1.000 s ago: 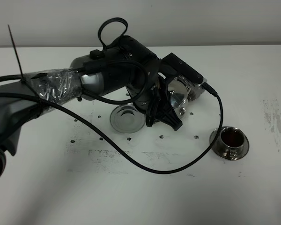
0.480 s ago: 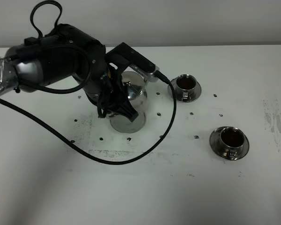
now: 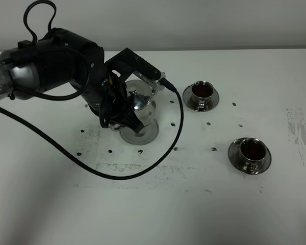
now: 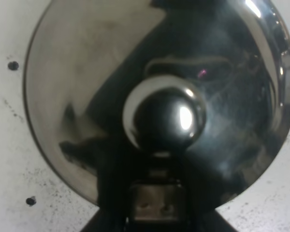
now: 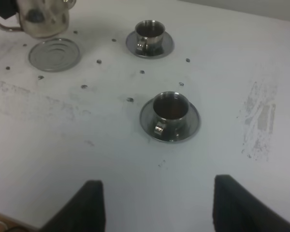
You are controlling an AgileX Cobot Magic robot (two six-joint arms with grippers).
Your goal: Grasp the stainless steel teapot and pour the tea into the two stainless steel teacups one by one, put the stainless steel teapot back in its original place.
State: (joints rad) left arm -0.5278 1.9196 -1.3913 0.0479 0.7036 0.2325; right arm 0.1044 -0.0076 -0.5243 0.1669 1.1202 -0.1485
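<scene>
- Now the left gripper (image 3: 123,116) is clamped on the handle of the stainless steel teapot (image 3: 138,103), holding it upright just above the round saucer (image 3: 142,133); the right wrist view shows the pot's base clear of that saucer (image 5: 54,54).
- Compared with half a second ago, the left arm (image 3: 56,66) has drawn slightly further toward the left of the exterior view and the pot sits lower and closer to the saucer; a second ago the pot was tipped over the far cup, near the table's middle.
- The left wrist view looks straight down on the teapot's domed lid (image 4: 87,96) and its small ball knob (image 4: 165,115); both are mirror-bright and reflect the dark gripper body.
- The pot is polished steel with a tapered body and a loop handle (image 5: 2,25).
- The saucer under it is a flat steel disc with concentric rings and a raised rim.
- The right gripper (image 5: 157,203) shows only as two dark finger tips standing well apart over bare table, holding nothing.
- The far teacup (image 3: 201,92) and the near teacup (image 3: 250,151) are small, shiny steel cups with little side handles, each on its own round saucer; both hold dark reddish-brown liquid.
- The cups stand well apart from each other and from the pot.
- The white table (image 3: 194,204) is matte, scuffed with grey smudges and dotted with small dark specks.
- A black cable (image 3: 92,163) loops from the arm across the tabletop.
</scene>
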